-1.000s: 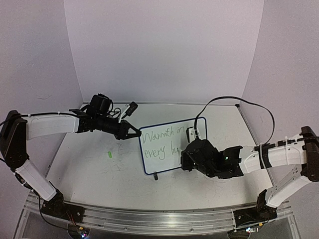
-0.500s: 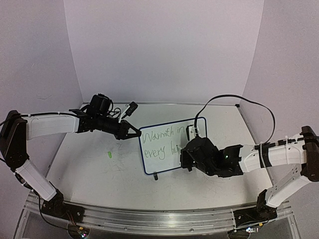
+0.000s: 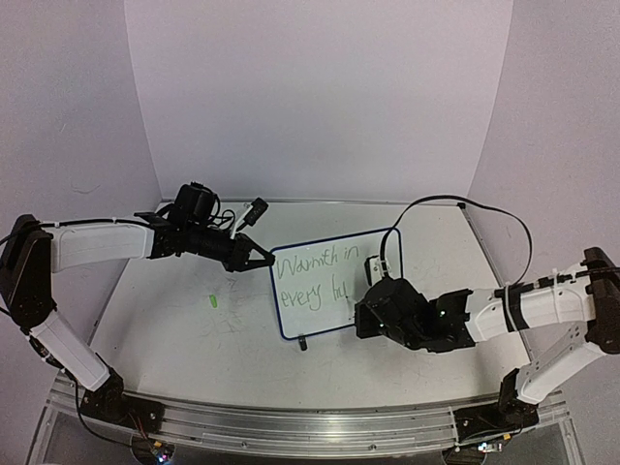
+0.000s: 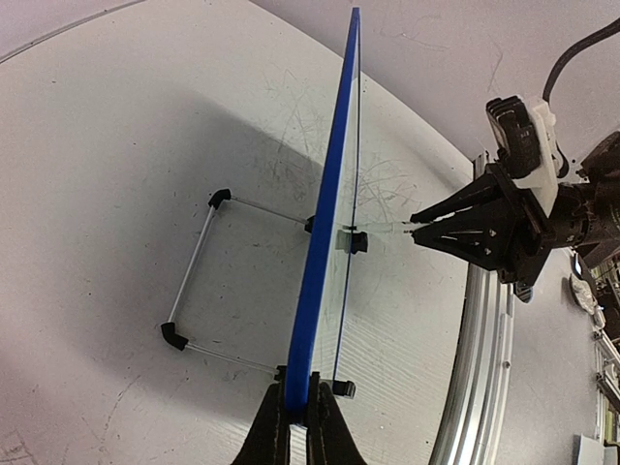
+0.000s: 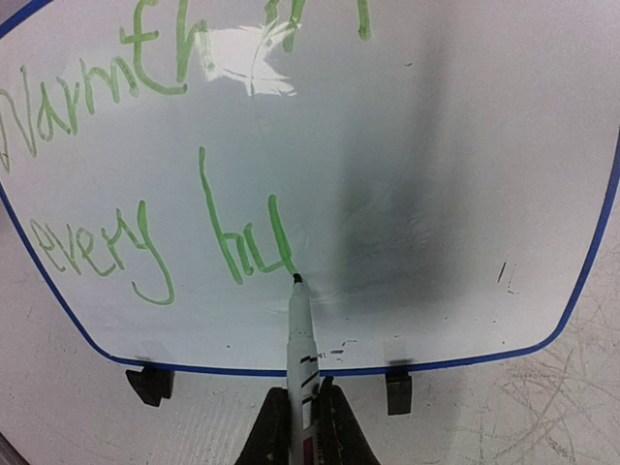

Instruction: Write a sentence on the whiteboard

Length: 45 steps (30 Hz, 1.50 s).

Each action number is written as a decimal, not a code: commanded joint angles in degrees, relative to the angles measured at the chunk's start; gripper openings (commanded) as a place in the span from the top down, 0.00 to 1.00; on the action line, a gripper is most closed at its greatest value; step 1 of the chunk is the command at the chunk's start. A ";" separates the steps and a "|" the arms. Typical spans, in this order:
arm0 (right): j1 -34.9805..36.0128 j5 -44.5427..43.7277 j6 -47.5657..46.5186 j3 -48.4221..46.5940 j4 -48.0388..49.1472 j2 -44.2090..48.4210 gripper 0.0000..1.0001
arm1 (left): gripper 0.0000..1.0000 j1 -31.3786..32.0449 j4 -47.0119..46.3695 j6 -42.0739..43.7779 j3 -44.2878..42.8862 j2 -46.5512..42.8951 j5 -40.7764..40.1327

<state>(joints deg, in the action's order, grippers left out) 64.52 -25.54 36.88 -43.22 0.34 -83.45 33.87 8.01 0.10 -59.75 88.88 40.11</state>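
Observation:
The whiteboard (image 3: 339, 254) stands upright mid-table on black feet, blue-rimmed. The sentence (image 3: 312, 276) in green reads "Warmth in" over "every hu". My left gripper (image 3: 263, 260) is shut on the board's left edge; the left wrist view shows its fingers (image 4: 299, 407) pinching the blue rim (image 4: 329, 213). My right gripper (image 3: 363, 308) is shut on a white marker (image 5: 302, 339). The marker's tip touches the whiteboard (image 5: 436, 194) at the bottom end of the "u" in the sentence (image 5: 242, 242). The right gripper (image 5: 302, 402) sits in front of the board's lower right part.
A small green marker cap (image 3: 211, 300) lies on the tabletop left of the board. The board's wire stand (image 4: 199, 262) sticks out behind it. The aluminium rail (image 3: 310, 426) runs along the near edge. White walls close in the back and sides.
My right gripper has drawn down and slightly right with the marker, completing the "u" stroke. The left gripper and the board have not moved.

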 commanded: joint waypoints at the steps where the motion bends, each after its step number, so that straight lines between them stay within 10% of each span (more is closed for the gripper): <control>1: -0.69 -0.51 -0.80 -0.35 0.83 2.94 1.00 | 1.00 0.41 1.08 4.03 -0.47 -0.05 -3.20; 45: -1.04 -0.03 0.16 0.21 1.23 0.40 1.00 | 1.00 0.49 1.25 4.21 -0.56 -0.38 -3.37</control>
<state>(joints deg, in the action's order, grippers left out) 63.68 -26.87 35.52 -44.83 1.05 -83.13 33.98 8.01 0.14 -59.72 88.88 39.86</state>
